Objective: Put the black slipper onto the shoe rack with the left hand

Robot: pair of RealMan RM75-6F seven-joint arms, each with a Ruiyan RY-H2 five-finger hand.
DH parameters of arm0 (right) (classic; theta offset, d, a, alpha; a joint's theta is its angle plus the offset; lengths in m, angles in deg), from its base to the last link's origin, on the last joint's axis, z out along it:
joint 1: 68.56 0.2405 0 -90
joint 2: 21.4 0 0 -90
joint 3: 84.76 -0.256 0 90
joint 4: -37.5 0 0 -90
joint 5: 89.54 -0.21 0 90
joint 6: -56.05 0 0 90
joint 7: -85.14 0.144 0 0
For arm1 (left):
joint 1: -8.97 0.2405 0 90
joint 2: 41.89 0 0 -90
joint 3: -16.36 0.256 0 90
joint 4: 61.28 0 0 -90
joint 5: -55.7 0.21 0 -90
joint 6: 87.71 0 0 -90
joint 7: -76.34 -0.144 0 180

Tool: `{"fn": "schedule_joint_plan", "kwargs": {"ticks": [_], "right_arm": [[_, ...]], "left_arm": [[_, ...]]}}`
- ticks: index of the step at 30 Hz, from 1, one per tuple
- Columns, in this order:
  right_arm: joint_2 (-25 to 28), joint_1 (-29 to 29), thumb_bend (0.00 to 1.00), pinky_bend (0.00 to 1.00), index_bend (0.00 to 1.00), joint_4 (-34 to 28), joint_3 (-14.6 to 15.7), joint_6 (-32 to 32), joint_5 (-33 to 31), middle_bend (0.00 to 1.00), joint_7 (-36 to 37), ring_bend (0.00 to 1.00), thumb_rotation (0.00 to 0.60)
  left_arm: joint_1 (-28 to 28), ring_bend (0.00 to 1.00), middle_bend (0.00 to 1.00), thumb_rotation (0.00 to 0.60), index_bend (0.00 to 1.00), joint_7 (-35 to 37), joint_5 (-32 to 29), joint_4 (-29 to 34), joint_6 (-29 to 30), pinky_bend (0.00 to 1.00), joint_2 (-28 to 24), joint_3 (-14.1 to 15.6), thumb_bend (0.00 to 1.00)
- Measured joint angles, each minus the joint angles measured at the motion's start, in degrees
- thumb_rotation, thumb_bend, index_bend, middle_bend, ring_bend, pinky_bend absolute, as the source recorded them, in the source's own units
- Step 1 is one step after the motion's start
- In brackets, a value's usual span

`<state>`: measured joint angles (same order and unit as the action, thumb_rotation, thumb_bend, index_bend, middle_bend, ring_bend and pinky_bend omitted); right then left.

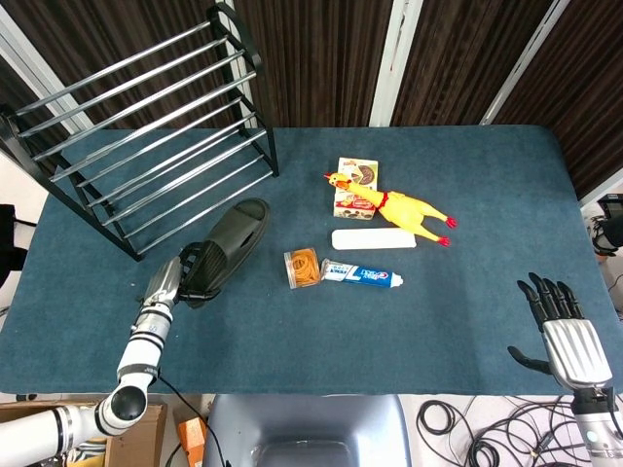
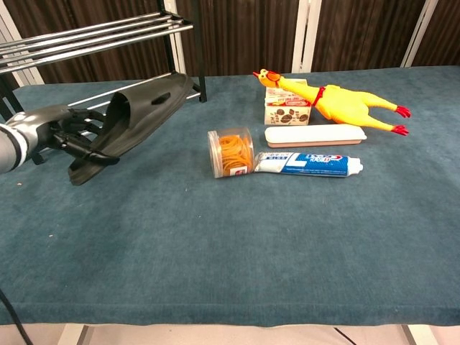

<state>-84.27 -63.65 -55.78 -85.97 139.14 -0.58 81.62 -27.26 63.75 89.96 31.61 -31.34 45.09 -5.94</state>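
- Black slipper [image 1: 229,244] is held off the bench [image 1: 467,321] — left hand [image 1: 178,277] fingers wrapped round its heel.
- Shoe rack [image 1: 146,146], at eleven o'clock, is not yet reached.
- Right hand [image 1: 565,336] fingers are spread, empty.

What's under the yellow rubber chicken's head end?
The yellow rubber chicken lies across a small printed snack box, itself on the table. The box's covered part is hidden.

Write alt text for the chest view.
The left hand holds a black slipper lifted off the blue table, toe toward the metal shoe rack. A rubber chicken and toothpaste lie to the right.
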Motion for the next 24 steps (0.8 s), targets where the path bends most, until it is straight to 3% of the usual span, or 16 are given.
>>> {"fn": "schedule_joint_plan", "kwargs": {"ticks": [7,12,24], "right_arm": [[0.5,-0.2,0.08,0.02,0.00,0.0,0.3,0.2,0.4,0.00,1.1,0.00,0.600],[0.8,-0.1,0.08,0.02,0.00,-0.1,0.4,0.1,0.6,0.00,1.7,0.00,0.600],[1.6,-0.3,0.08,0.02,0.00,0.0,0.6,0.6,1.2,0.00,3.5,0.00,0.600]], "left_arm": [[-4.5,0.77,0.77,0.600,0.55,-6.6,-6.5,-3.7,3.4,0.96,1.5,-1.8,0.31],[-10.4,0.78,0.77,0.600,0.55,-14.4,-16.6,-12.4,6.4,0.96,4.1,-5.1,0.31],[-17.5,0.78,0.77,0.600,0.52,-21.6,-29.7,-24.2,7.1,0.96,7.4,-12.4,0.31]]}}
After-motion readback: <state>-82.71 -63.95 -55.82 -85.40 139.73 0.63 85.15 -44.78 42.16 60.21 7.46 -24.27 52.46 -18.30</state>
